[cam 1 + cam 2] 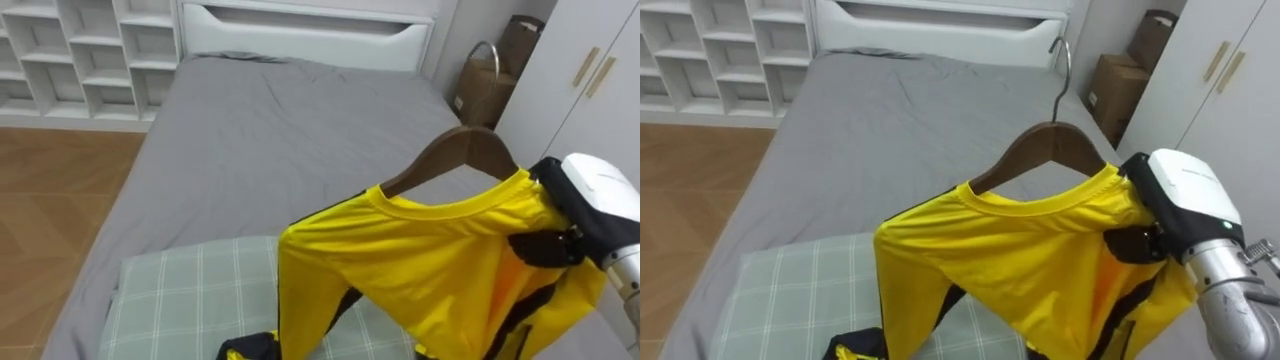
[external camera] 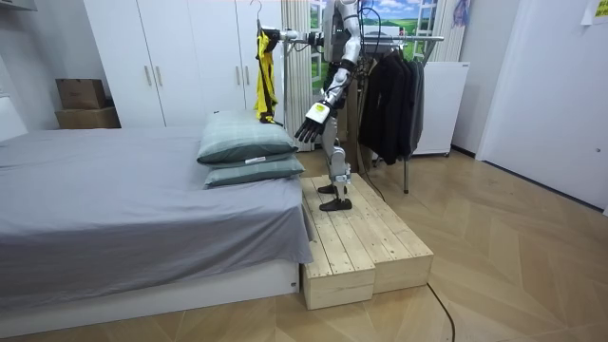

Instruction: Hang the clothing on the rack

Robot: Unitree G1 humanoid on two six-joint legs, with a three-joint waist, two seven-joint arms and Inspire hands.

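The task looks roughly half done. The yellow shirt [image 1: 430, 260] is already on the wooden hanger [image 1: 460, 150], and the robot's right hand [image 1: 548, 248] is clamped on the shirt's shoulder with the hanger end inside it. It holds the garment in the air above the pillows [image 1: 190, 290] at the end of the bed [image 1: 260, 130]. The hanger's hook [image 1: 1065, 62] rises free above that hand, caught on nothing. The clothes rack [image 2: 418, 38] with dark garments stands behind the robot, well apart from the hand, so carrying the shirt there and hooking it on is probably what remains. The left hand [image 2: 312, 123] hangs lower, fingers spread and empty. No writing can be read on the shirt or on the cardboard box [image 1: 485, 90] beyond the hand.
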